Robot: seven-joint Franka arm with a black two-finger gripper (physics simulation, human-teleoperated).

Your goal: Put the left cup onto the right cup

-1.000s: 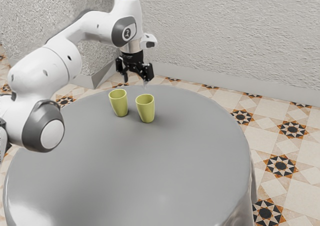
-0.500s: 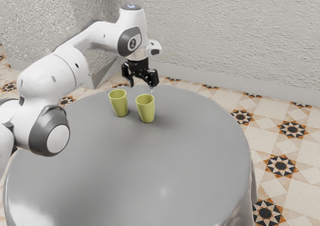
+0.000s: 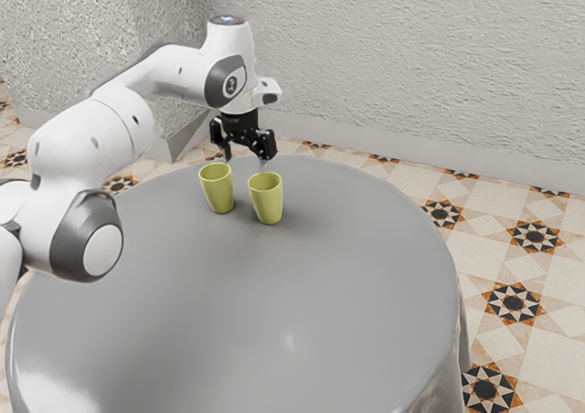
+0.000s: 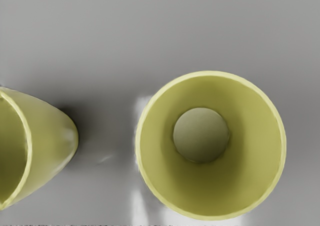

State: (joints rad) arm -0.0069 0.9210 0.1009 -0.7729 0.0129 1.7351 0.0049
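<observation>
Two yellow-green cups stand upright on a grey tabletop [image 4: 150, 31]. The first cup [image 4: 210, 143] is seen straight down its open mouth, with its round rim complete and its inner wall tapering to a flat circular base. The second cup [image 4: 47, 141] stands beside it, cut by the frame edge, showing its outer wall and part of its rim. The two are apart, with a strip of tabletop between them. A dark shadow lies along the second cup's wall.

A: Bright, even light; the bench [image 3: 347, 276] carries a soft pale sheen near its front.
B: Wrist view: dark shadow hugs the cut-off cup [image 4: 50, 136]; white glare streaks beside the whole cup [image 4: 250, 136].
</observation>
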